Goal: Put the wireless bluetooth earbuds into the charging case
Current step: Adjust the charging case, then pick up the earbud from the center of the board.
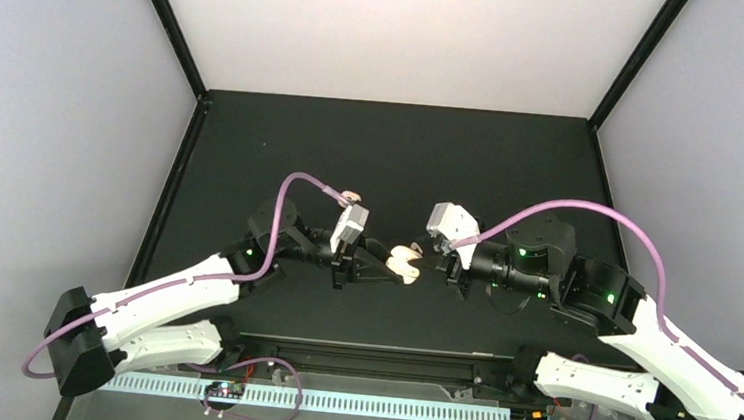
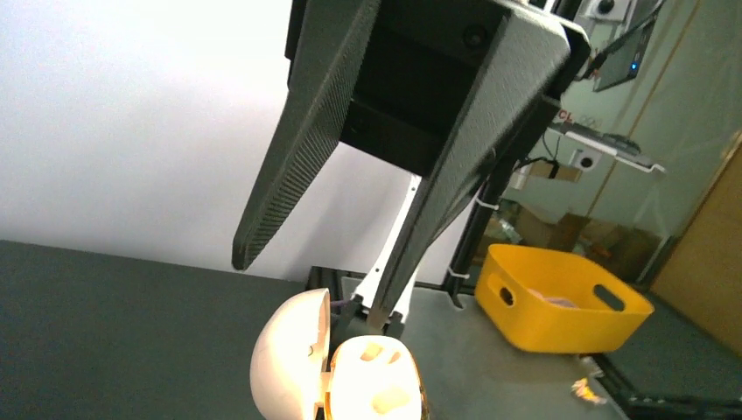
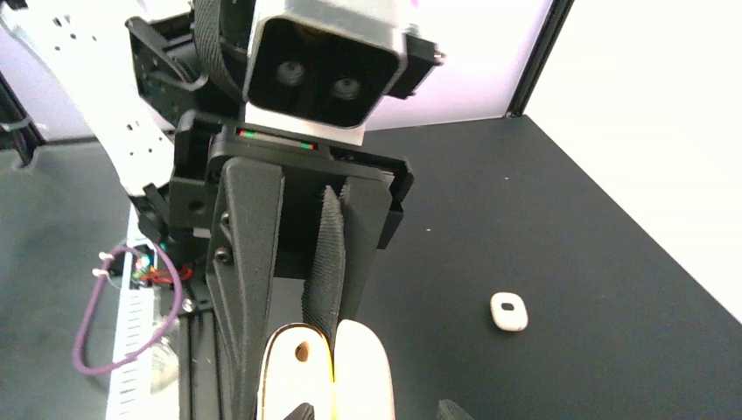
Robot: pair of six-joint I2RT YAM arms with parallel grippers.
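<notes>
The cream charging case (image 1: 405,263) hangs open between my two grippers. My left gripper (image 1: 382,261) is shut on its gold-rimmed base (image 3: 293,376), with one finger in the seam beside the lid (image 3: 363,376). Its own fingers are out of the left wrist view, which shows the lid (image 2: 284,367) and the base with hollow sockets (image 2: 376,381). My right gripper (image 1: 437,265) is open and seems empty. Its tips (image 3: 376,407) straddle the case end. In the left wrist view the right gripper (image 2: 313,291) has one fingertip (image 2: 381,319) just behind the base. No earbud shows clearly.
A small white rounded piece with a dark oval spot (image 3: 508,311) lies on the black table, farther back; I cannot tell what it is. A yellow bin (image 2: 560,297) stands off the table. Black frame posts (image 3: 538,61) mark the back corners.
</notes>
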